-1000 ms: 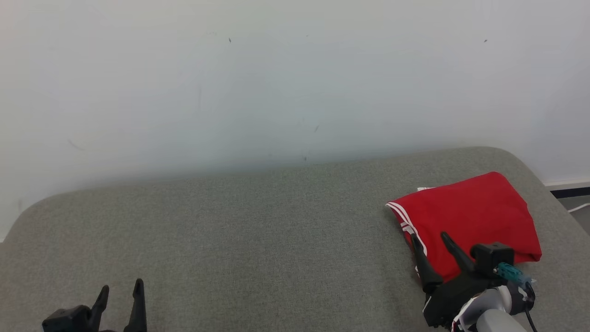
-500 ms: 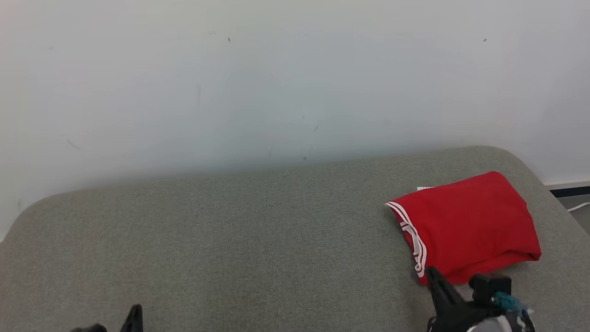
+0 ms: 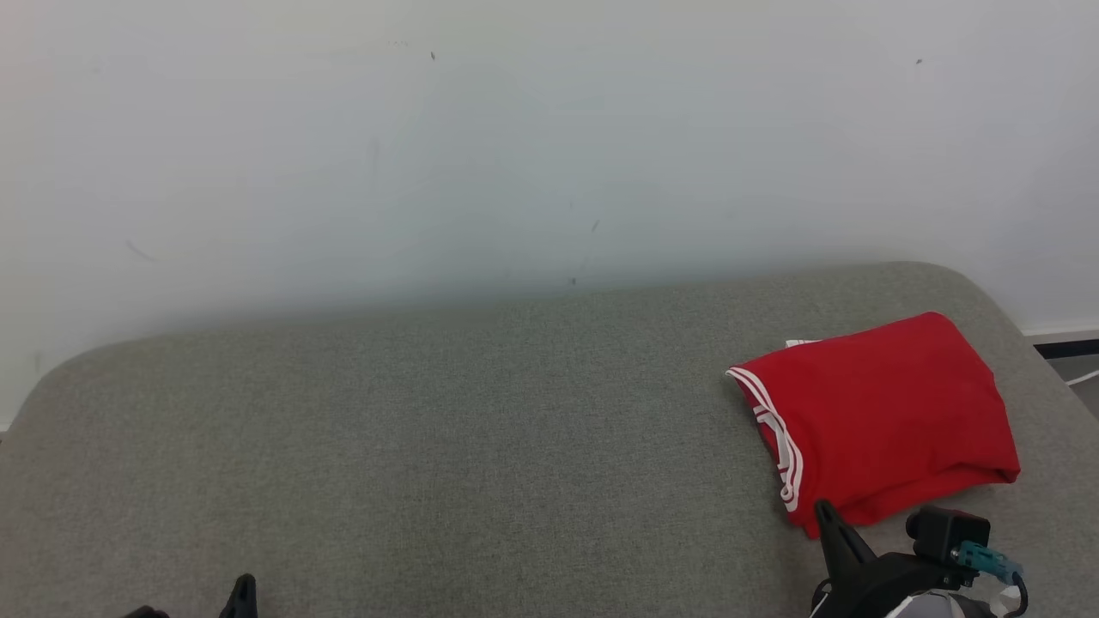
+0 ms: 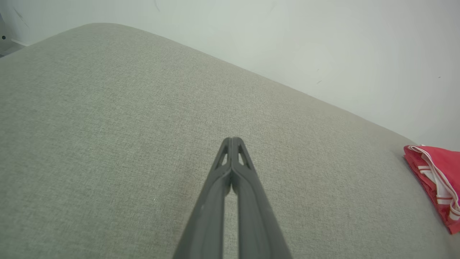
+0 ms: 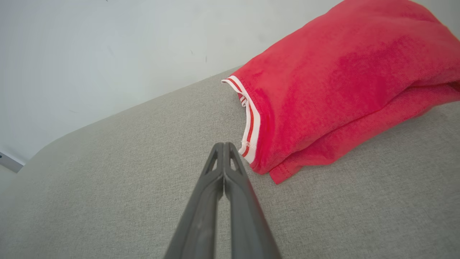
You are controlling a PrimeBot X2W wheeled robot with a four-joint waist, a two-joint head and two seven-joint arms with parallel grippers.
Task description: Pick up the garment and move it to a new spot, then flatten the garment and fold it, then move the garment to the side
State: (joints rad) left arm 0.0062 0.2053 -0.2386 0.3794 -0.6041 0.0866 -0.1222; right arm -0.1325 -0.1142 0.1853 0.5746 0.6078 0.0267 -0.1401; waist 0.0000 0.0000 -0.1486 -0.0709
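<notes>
Lying folded at the right end of the grey-green upholstered bench (image 3: pixel 429 446), the red garment (image 3: pixel 884 412) with white-striped trim is seen as a compact bundle set off to one side, from which the task is judged to be at or near its end. The right claw (image 5: pixel 223 144) is pressed together and empty just beside the garment's striped corner, and the left claw (image 4: pixel 233 139), likewise pressed together on nothing, is poised over bare fabric well apart, presumably so that the fold is left undisturbed. The bench is backed by a plain pale wall (image 3: pixel 515 154) flecked with a few faint marks.
</notes>
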